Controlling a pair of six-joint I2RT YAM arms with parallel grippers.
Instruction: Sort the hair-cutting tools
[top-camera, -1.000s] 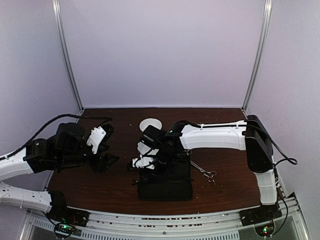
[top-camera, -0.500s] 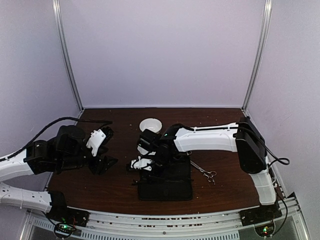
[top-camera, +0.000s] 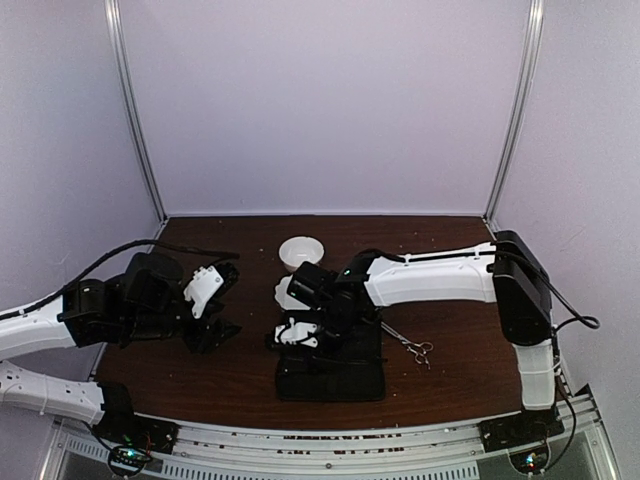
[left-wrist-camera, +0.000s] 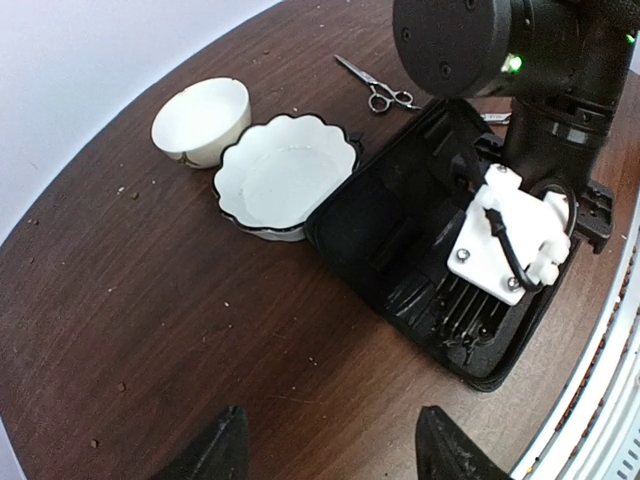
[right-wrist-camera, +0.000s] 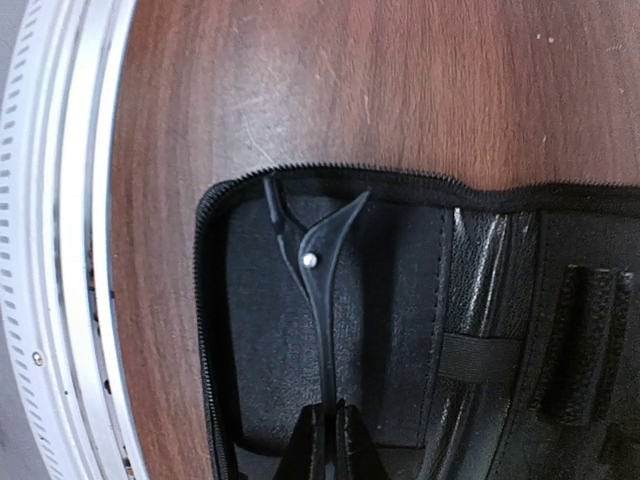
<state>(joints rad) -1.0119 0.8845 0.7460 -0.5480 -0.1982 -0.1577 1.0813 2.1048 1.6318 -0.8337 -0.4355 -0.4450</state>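
Brown tabletop (right-wrist-camera: 400, 80) bore an open black case (right-wrist-camera: 400, 290), where the right gripper (right-wrist-camera: 328, 445) clenched a thin black tool (right-wrist-camera: 320, 330), apparently extracting it for sorting; the left gripper (left-wrist-camera: 330, 450) hovered released.

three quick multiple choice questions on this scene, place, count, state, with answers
1. Where are the slim silver metal scissors? A) held in mid-air B) on the brown wooden table beside the flat black zip case C) inside the case
2. How many white bowls? A) one B) four C) two
3. The right gripper is A) shut on a thin black tool B) wide open C) shut on nothing
Answers: 1 B, bare wood under them. 2 C, a plain round white bowl, a scalloped white bowl. 3 A, it pinches the tool.
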